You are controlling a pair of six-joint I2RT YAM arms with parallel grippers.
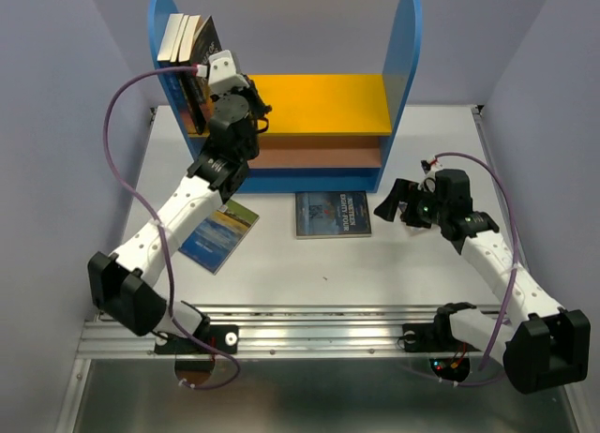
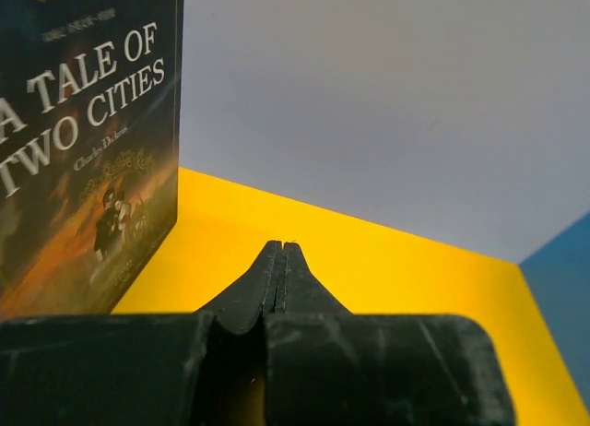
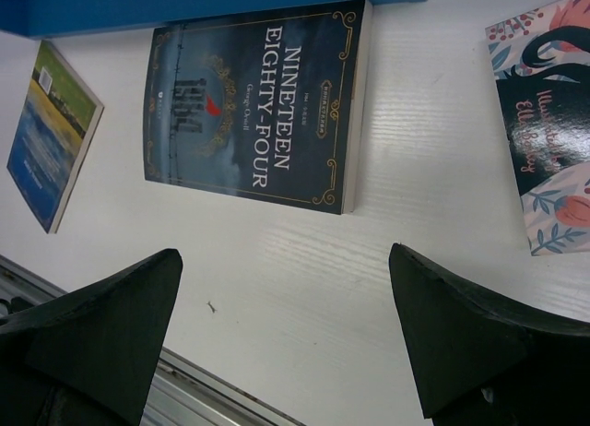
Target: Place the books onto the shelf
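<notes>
The shelf (image 1: 319,100) stands at the back of the table, with several books (image 1: 187,37) upright on its yellow upper board against the left blue panel. My left gripper (image 1: 261,110) hovers over that board just right of them, shut on nothing. Its wrist view shows the shut gripper (image 2: 281,246) beside the "A Tale of Two Cities" cover (image 2: 88,140). "Nineteen Eighty-Four" (image 1: 333,214) lies flat in front of the shelf, and a blue-and-yellow book (image 1: 218,234) lies partly under the left arm. My right gripper (image 1: 398,203) is open over bare table right of "Nineteen Eighty-Four" (image 3: 253,103).
A floral-covered book (image 3: 548,122) lies flat at the right edge of the right wrist view. The shelf's blue base (image 3: 184,2) runs just behind the flat books. A metal rail (image 1: 319,325) lines the near table edge. Purple cables loop from both arms.
</notes>
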